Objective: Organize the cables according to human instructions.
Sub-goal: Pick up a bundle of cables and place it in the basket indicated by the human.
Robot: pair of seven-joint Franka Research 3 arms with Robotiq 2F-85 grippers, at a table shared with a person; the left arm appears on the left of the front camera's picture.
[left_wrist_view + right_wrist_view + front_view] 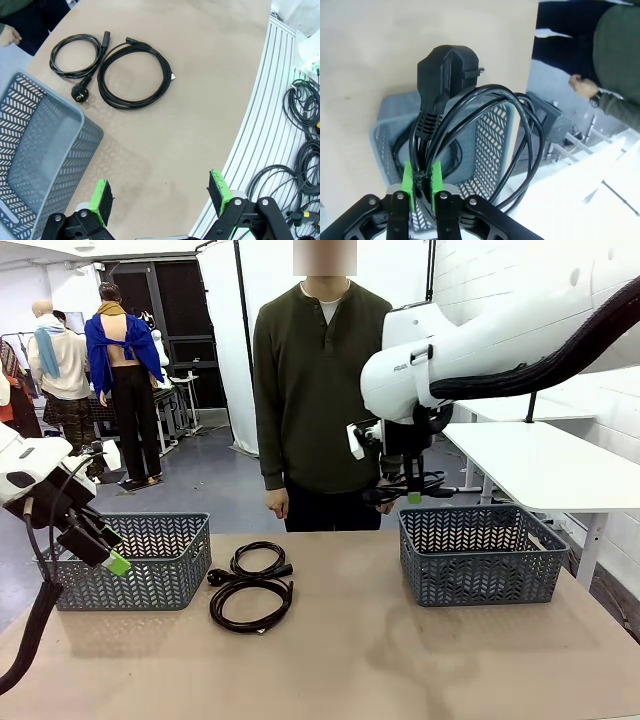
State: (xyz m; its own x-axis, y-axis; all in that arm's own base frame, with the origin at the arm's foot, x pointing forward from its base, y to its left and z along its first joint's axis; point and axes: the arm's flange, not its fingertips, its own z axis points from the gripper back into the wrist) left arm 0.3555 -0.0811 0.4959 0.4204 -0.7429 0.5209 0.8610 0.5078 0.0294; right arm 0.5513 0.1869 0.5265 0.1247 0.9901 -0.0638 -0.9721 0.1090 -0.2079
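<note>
Two coiled black cables lie on the table between the baskets, one [258,562] [77,55] farther back and one [250,602] [135,75] nearer me. My right gripper [410,492] [422,182] is shut on a third cable [470,115], whose chunky plug [445,75] and loops hang over the right grey basket [480,555] [490,135]. My left gripper [108,556] [162,195] is open and holds nothing, hovering in front of the left grey basket [130,560] [40,155]. The human [320,390] stands at the far side, arms down.
The person's hand [7,35] [582,85] hangs near the table's far edge. A white side table [550,460] stands to the right. Several loose cords [305,105] lie on a white ribbed surface beyond the table's rounded edge.
</note>
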